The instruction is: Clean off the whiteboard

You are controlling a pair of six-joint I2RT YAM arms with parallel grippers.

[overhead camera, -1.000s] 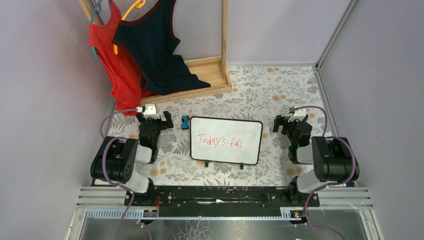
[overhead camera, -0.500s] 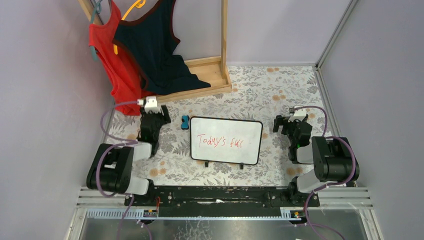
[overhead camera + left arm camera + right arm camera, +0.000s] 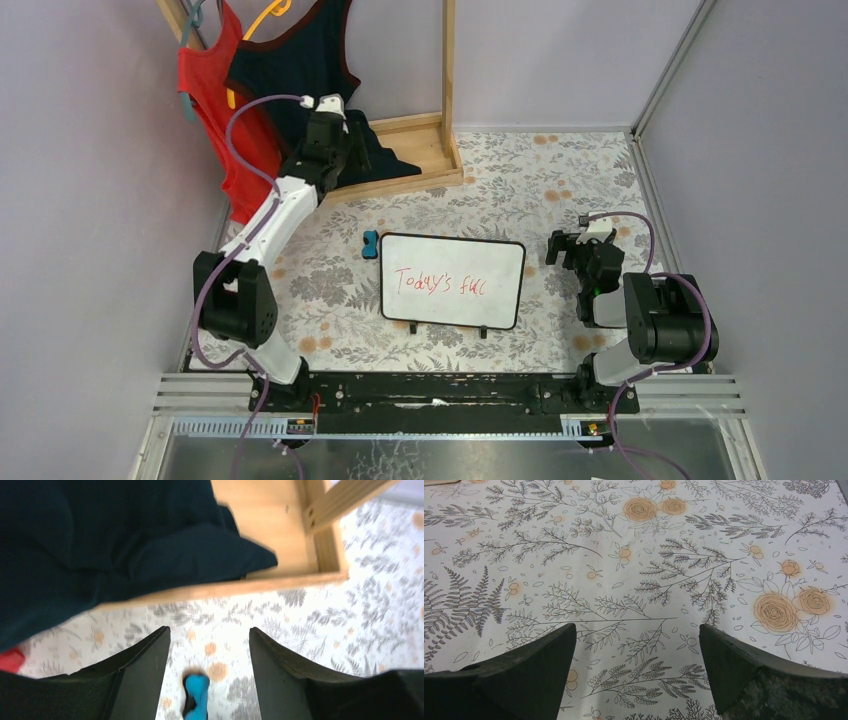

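The whiteboard (image 3: 452,280) lies flat in the middle of the table, black-framed, with red handwriting on it. A small blue-black eraser (image 3: 370,244) lies just off its upper left corner; it also shows at the bottom of the left wrist view (image 3: 196,696), below and between the fingers. My left gripper (image 3: 352,152) is open and empty, raised over the dark shirt and wooden base, well beyond the eraser. My right gripper (image 3: 563,246) is open and empty, low beside the board's right edge; its wrist view shows only the floral cloth.
A wooden rack base (image 3: 425,150) stands at the back, with a dark shirt (image 3: 310,90) and a red shirt (image 3: 215,110) hanging over it. The dark shirt (image 3: 100,540) and rack frame (image 3: 280,575) fill the top of the left wrist view. Walls close the sides.
My left arm has stretched far forward and up, from beside the eraser to above the rack base and dark shirt. The right arm, the whiteboard and the eraser have not moved.
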